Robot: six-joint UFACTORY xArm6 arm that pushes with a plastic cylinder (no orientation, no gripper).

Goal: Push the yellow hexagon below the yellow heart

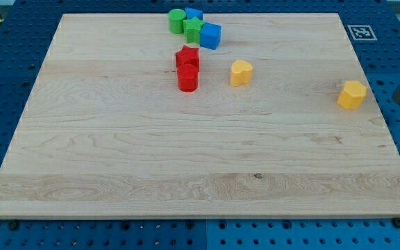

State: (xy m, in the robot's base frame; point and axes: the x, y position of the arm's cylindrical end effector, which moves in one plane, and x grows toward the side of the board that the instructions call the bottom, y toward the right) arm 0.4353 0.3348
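Two yellow blocks: yellow hexagon (pixel 352 94) sits far right of the frame, right near the board's (pixel 186 180) right edge; yellow heart (pixel 241 72) is upper middle, well apart from it.
Rod: a dark rod shows at the far right edge, off the board, just right of the hexagon. My tip itself is visible: it's the rod's rounded end. No jaws on this rig, so nothing is grasped, and I can't tell if it's touching anything.
Target spot: bare wood below the heart, so the hexagon needs to travel left and a bit toward the frame's bottom.
Biggest risk: hexagon is so close to the edge that an off-centre shove probably spins it or slides it off the board.
Second risk: pushing too high would likely knock the heart itself and move the target.
Bystanders: red star (pixel 187 57) and red cylinder (pixel 187 78) left of the heart; overshoot could reach them. Green cylinder (pixel 177 20), green star (pixel 194 29), two blue blocks (pixel 210 35) up top look safe.
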